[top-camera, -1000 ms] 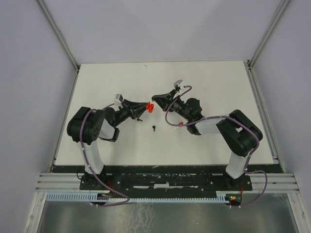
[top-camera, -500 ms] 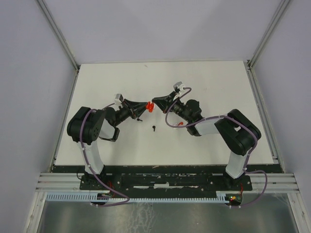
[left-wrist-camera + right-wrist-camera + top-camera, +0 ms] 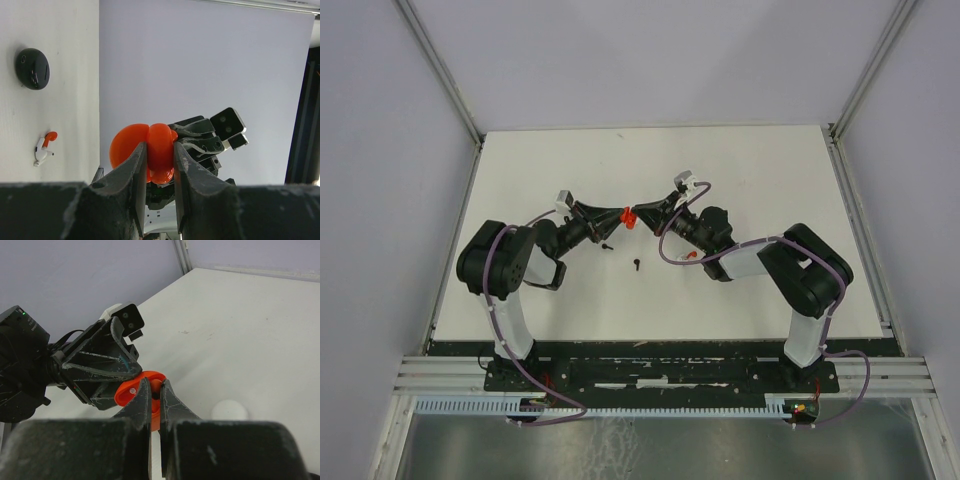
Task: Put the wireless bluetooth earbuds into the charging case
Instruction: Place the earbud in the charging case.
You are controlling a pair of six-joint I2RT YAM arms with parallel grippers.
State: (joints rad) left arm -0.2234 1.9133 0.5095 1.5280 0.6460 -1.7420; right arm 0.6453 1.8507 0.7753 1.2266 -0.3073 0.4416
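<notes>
The orange charging case (image 3: 628, 215) hangs above the table's middle, held by my left gripper. My left gripper (image 3: 160, 152) is shut on one half of it. The other half (image 3: 125, 146) swings open to the right. My right gripper (image 3: 156, 388) is shut, its tips at the open case (image 3: 131, 392); a small dark spot shows between them. A black earbud (image 3: 637, 265) lies on the table below the grippers. A red and white earbud (image 3: 44, 148) lies farther off.
A round black case (image 3: 32, 68) rests on the table beyond the red and white earbud. A white round disc (image 3: 229, 411) lies to the right of my right gripper. A small black piece (image 3: 608, 244) sits under the left gripper.
The right gripper has moved down slightly to the orange case, and the left gripper has hardly moved. Both grips are unchanged.
</notes>
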